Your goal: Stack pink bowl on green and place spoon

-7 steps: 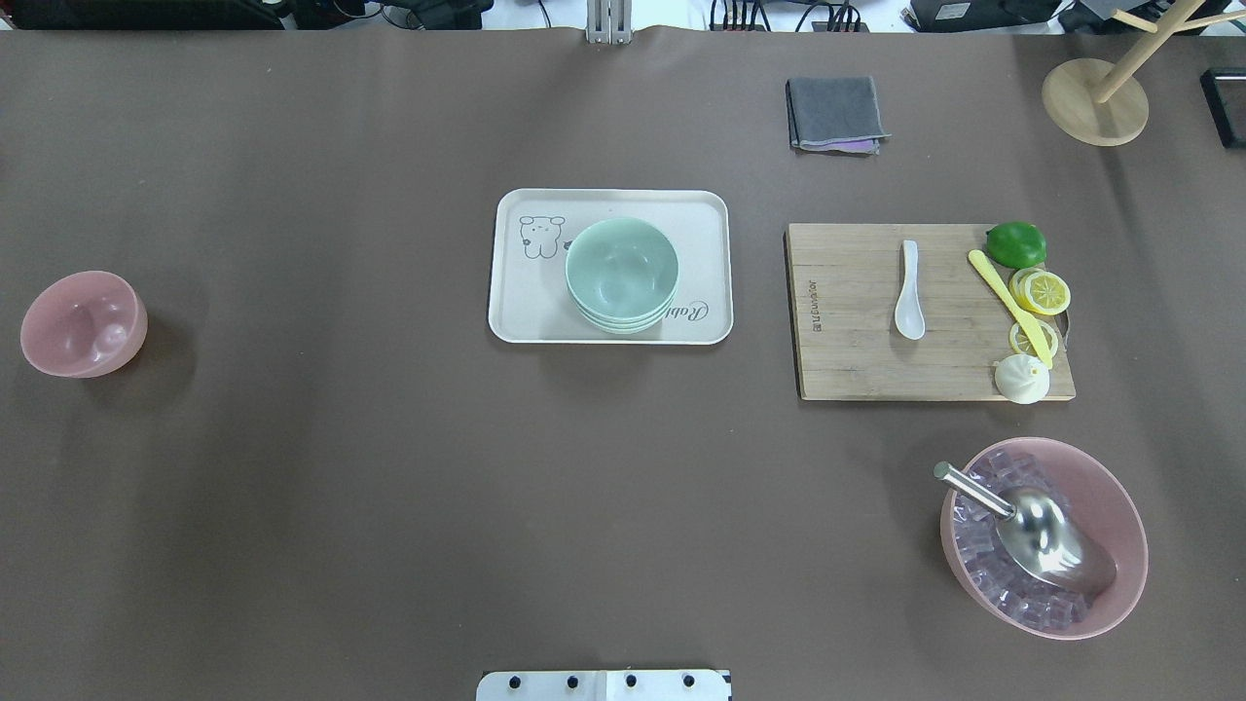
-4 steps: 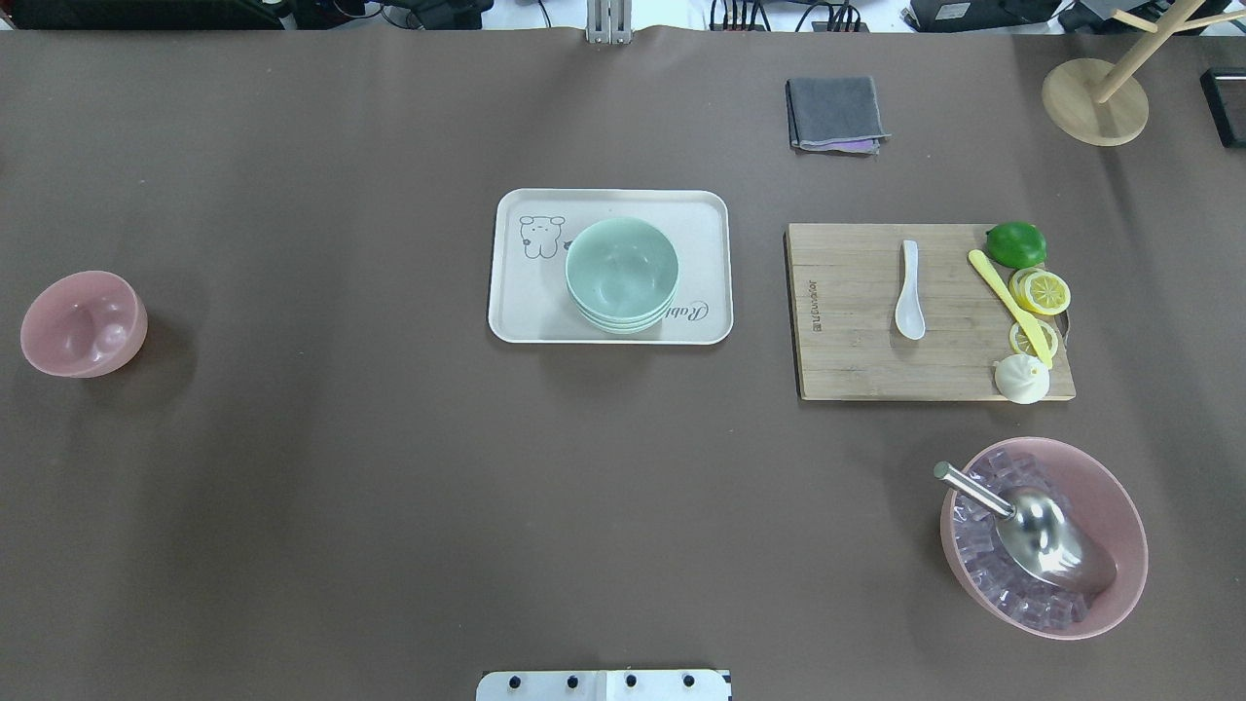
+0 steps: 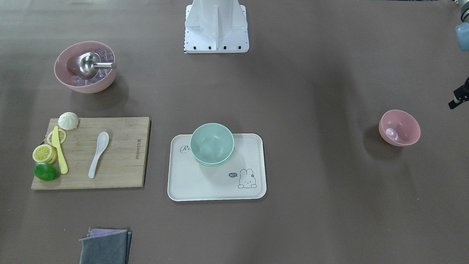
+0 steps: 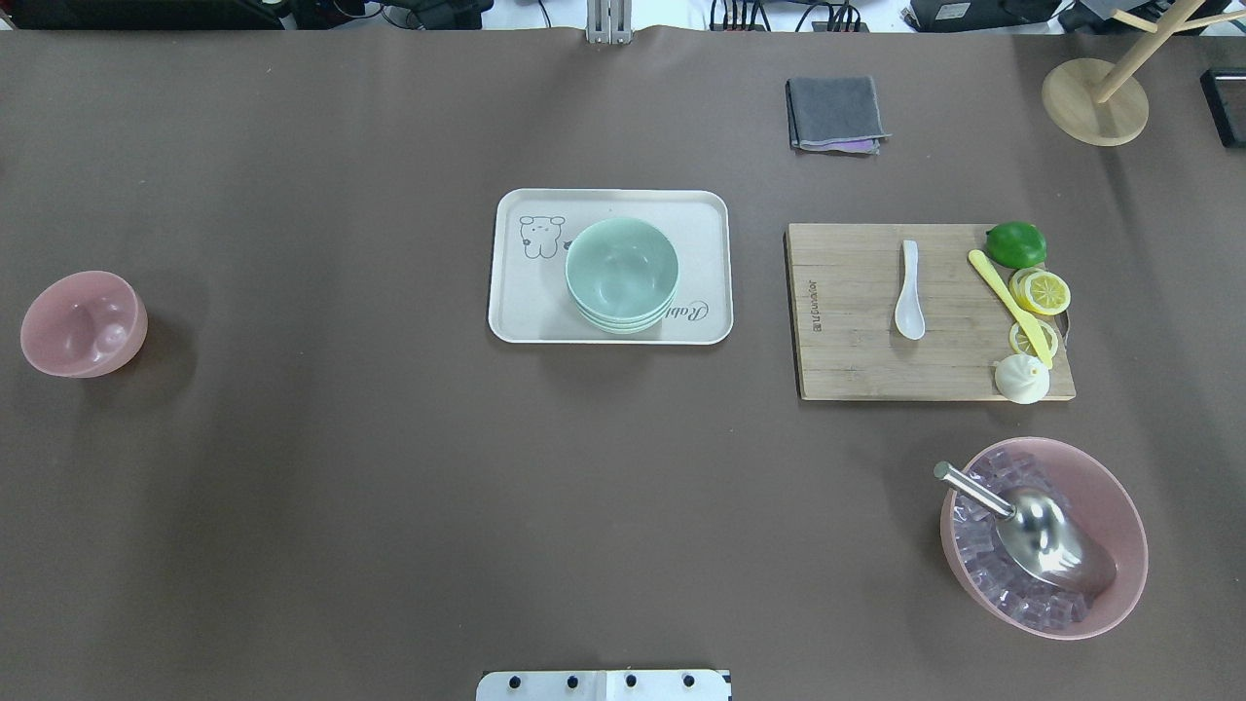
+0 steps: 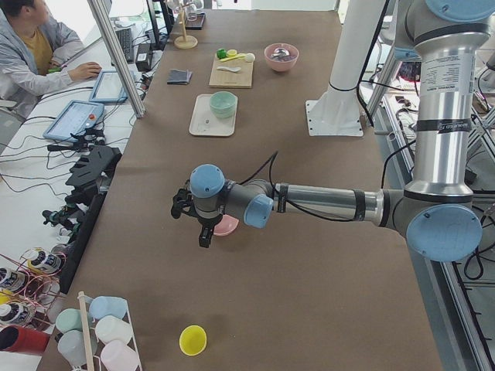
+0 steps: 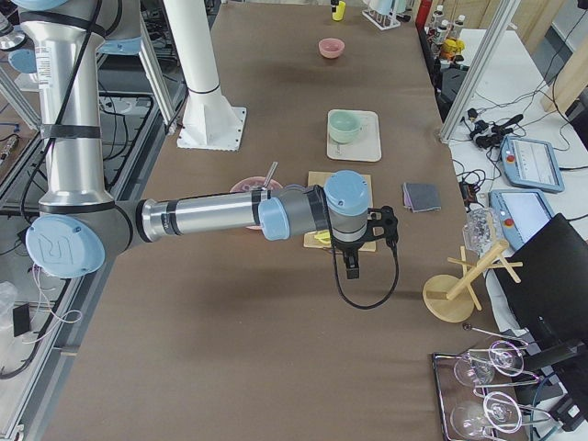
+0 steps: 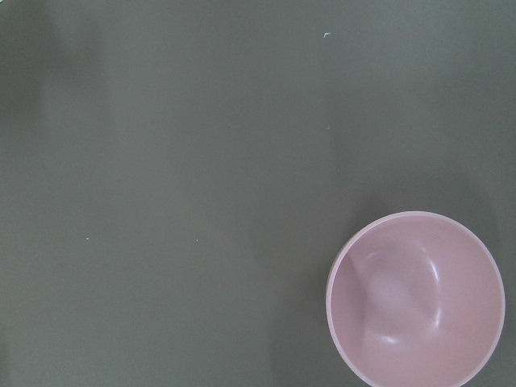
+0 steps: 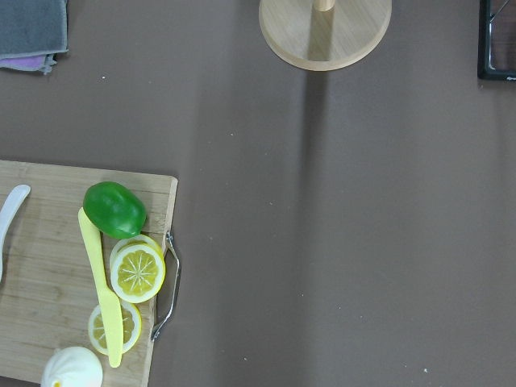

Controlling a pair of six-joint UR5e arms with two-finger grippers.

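A small empty pink bowl (image 4: 83, 323) stands on the brown table at the far left; it also shows in the left wrist view (image 7: 415, 298) at the lower right. A stack of green bowls (image 4: 621, 273) sits on a cream tray (image 4: 516, 312) at the centre. A white spoon (image 4: 909, 292) lies on a wooden cutting board (image 4: 857, 360). My left gripper (image 5: 203, 232) hangs just beside the pink bowl, outside the overhead view. My right gripper (image 6: 354, 262) hovers past the board's right end. I cannot tell whether either is open or shut.
The board also holds a lime (image 4: 1015, 243), lemon slices (image 4: 1042, 292), a yellow knife (image 4: 1007, 304) and a bun (image 4: 1022, 378). A large pink bowl (image 4: 1124, 516) of ice holds a metal scoop. A grey cloth (image 4: 835, 114) and a wooden stand (image 4: 1094, 102) are at the back.
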